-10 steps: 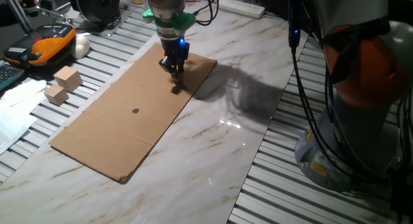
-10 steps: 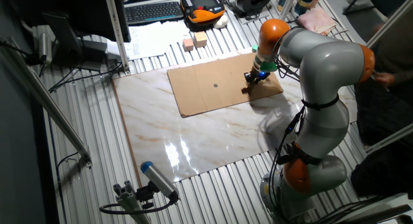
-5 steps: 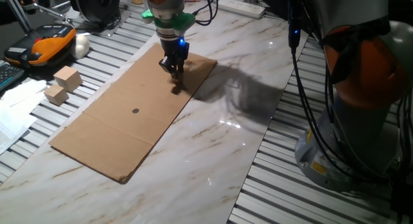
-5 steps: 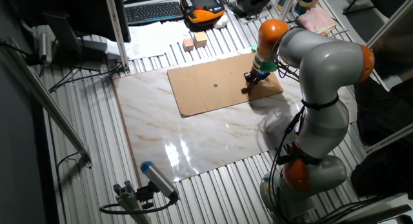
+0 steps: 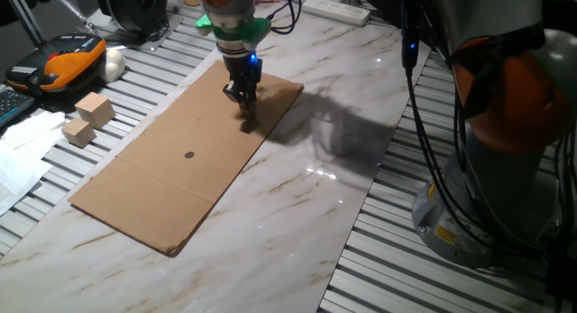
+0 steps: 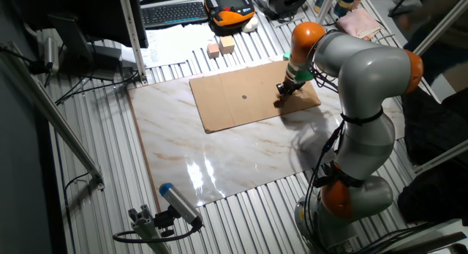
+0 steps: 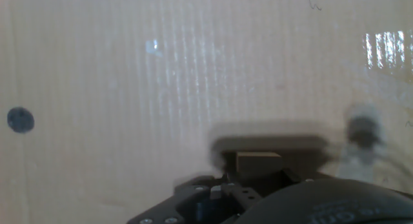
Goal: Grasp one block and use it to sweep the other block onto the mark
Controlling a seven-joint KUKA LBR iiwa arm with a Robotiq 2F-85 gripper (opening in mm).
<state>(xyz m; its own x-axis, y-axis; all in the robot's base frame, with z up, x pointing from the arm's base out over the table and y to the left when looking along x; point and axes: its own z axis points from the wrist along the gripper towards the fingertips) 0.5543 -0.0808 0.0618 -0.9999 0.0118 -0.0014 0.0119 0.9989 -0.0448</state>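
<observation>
Tucked right against the tips of the end effector (image 7: 255, 177): tiny tan block (image 7: 258, 161), clamped between the fingers. Barely crept across the cardboard sheet (image 5: 135, 182) since a second ago, so hardly any sweeping progress to judge by. Further out, well off to the left: the mark (image 7: 20, 119), not yet reached.

1. Arm (image 6: 365, 86): rounded silver-grey links joined by orange bands.
2. Wrist: green collar with a small blue light beneath it.
3. Gripper (image 5: 243, 95): black, compact, screw heads visible in the hand view.
4. Black cables (image 5: 424, 124) alongside the base.
</observation>
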